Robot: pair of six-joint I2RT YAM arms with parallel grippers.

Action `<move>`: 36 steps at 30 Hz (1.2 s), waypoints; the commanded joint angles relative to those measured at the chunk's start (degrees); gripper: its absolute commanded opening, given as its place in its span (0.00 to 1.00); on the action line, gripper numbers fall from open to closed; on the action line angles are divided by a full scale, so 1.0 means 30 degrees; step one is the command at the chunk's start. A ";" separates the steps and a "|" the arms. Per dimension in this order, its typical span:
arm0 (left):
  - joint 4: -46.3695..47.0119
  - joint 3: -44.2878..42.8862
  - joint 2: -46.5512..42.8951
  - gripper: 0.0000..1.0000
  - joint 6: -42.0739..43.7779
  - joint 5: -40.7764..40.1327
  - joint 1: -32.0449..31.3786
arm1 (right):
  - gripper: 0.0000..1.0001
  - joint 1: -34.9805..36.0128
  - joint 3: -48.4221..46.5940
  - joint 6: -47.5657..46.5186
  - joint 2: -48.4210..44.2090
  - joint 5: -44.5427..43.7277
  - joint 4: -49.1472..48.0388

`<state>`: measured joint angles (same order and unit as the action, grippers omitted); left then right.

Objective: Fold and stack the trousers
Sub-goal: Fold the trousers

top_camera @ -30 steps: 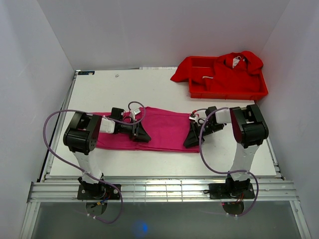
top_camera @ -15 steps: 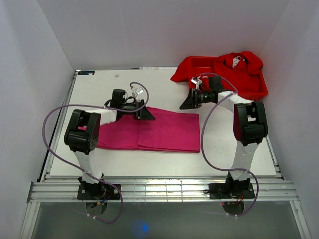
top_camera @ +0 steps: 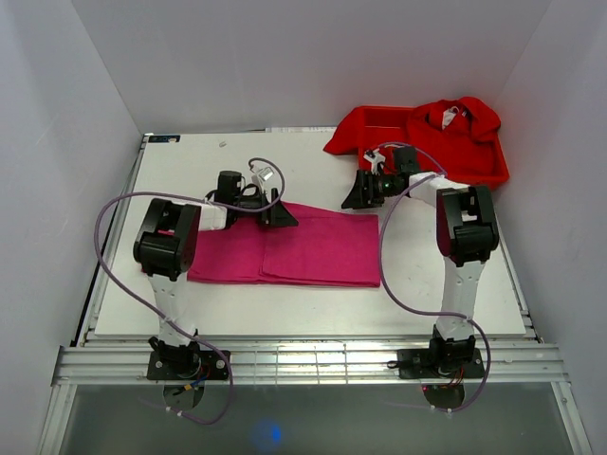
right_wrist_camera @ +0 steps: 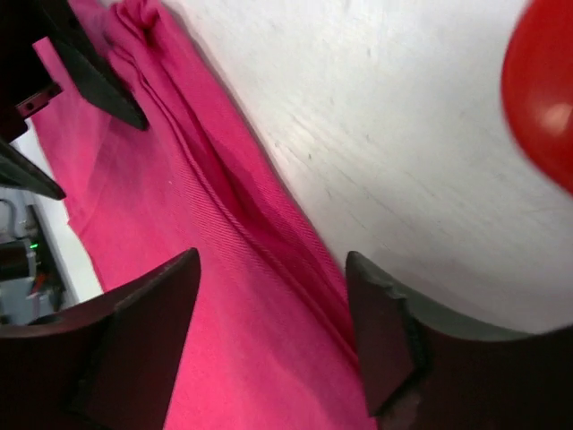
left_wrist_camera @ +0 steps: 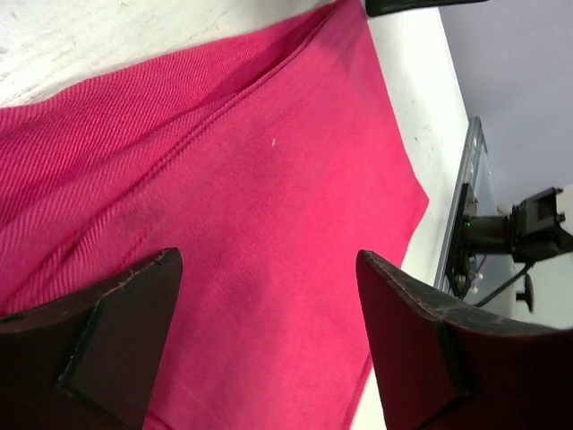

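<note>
The magenta-pink trousers lie flat on the white table, folded into a long rectangle. My left gripper is open and empty above the trousers' far edge, left of the middle; its view shows the fabric between the jaws. My right gripper is open and empty just beyond the trousers' far right corner; its view shows the folded edge and the bare table.
A red plastic tray at the back right holds bright red garments that spill over its left rim. White walls close in the table on three sides. A metal rail runs along the near edge.
Both grippers left the trousers' near side and rose to the far edge. The trousers still lie folded as before. In the last half second the arms shifted only slightly.
</note>
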<state>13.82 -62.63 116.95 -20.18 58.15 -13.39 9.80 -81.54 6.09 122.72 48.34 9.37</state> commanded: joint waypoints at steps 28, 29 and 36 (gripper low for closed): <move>-1.5649 0.0399 -1.2060 0.95 0.8336 -0.3298 1.6114 | 0.90 -0.0455 1.1125 -0.2823 -1.5129 -0.7617 0.5636; -1.5769 0.0428 -1.1710 0.93 0.8978 -0.3067 1.6558 | 0.90 -0.0455 1.1269 -0.2617 -1.4660 -0.7413 0.5348; -1.7847 -0.0186 -1.0126 0.86 1.1355 -0.1543 1.9050 | 0.96 -0.1037 1.3086 -0.0741 -1.1845 -0.5190 0.1862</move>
<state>-34.98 -61.84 86.61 8.45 48.93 42.76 8.14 -44.05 0.30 85.78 27.51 20.47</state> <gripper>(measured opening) 0.870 0.977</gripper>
